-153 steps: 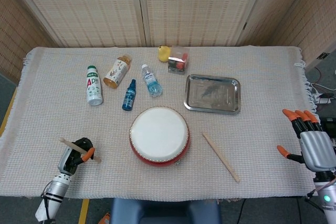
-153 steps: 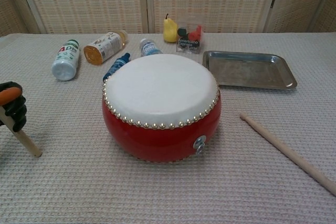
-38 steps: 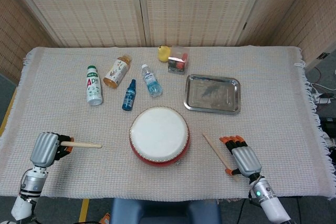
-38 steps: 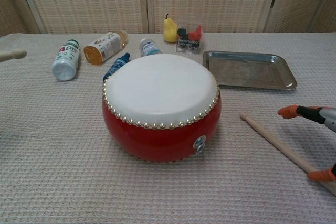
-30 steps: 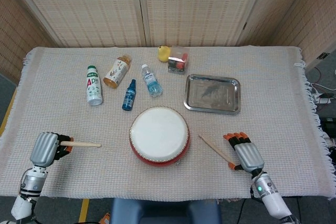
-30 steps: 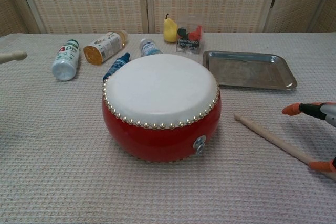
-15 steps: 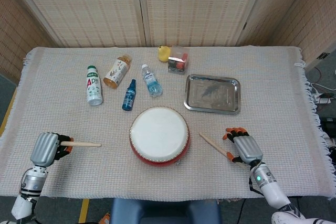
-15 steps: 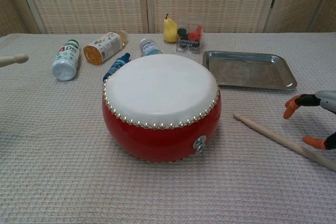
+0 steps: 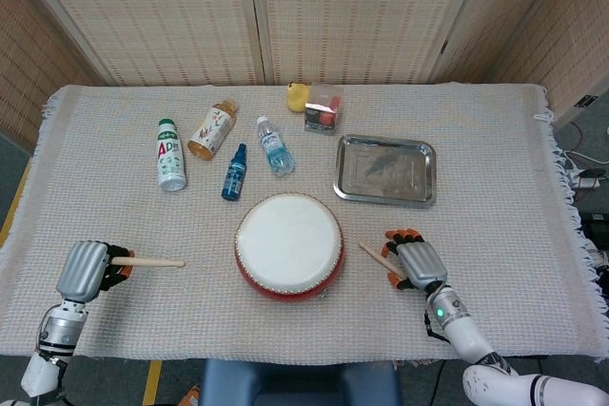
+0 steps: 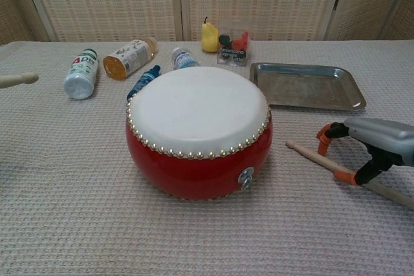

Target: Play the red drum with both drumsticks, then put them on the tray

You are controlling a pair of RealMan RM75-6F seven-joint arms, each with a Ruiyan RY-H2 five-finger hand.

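Closing over the second drumstick [image 10: 323,161] beside the red drum [image 9: 288,245], right hand [image 9: 416,261] fingers straddle it, grip unconfirmed. Left hand [image 9: 86,270] grips its drumstick [image 9: 150,261]. Risk: stick rolls away under fingertips.

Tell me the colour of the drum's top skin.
White; the drum has a red body. The chest view shows it best.

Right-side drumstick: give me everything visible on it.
The plain pale wooden drumstick is a straight slim rod lying flat on the woven cloth, right of the red drum and clear of it. It runs diagonally, free tip toward the drum. The right hand covers its far part, orange-tipped fingers curled around it; not lifted.
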